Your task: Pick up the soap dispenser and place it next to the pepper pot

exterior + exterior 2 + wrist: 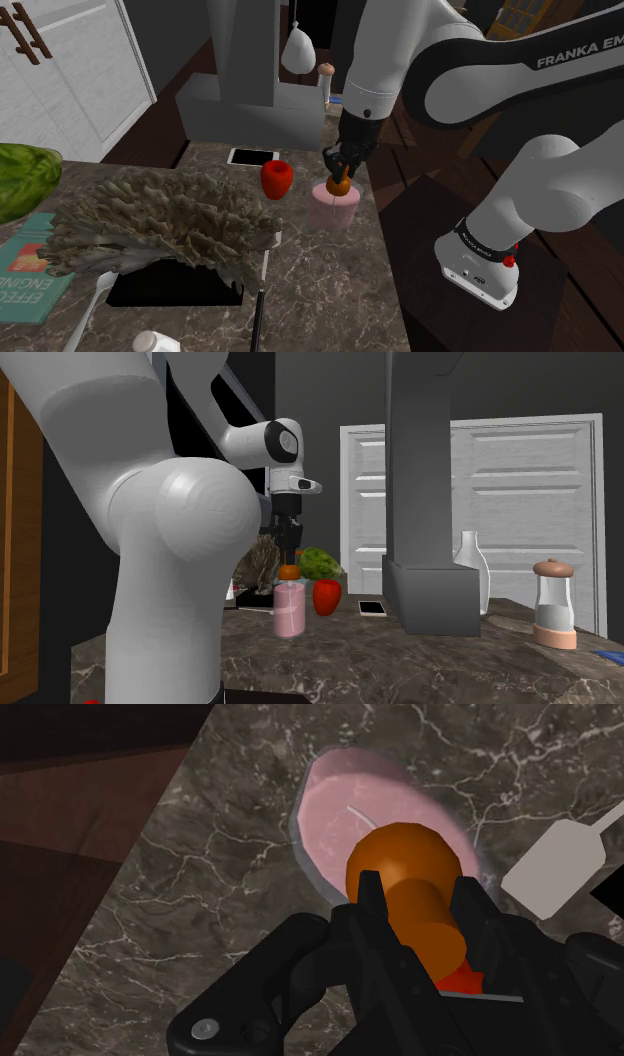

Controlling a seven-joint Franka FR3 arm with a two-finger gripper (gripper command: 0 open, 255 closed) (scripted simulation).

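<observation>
Your dark marbled counter (320, 275) carries the pink soap dispenser with an orange pump (333, 207), upright just beside a red bell pepper (277, 178). The clear-bodied pepper pot (553, 604) stands well apart. Your black fingers (368, 899) are clamped on the pump head, one on each side.

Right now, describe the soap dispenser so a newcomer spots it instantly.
On the dark marble counter, look near the edge under the black gripper. The soap dispenser stands beside a red fruit; it alone has a pale pink body and an orange pump top.
</observation>
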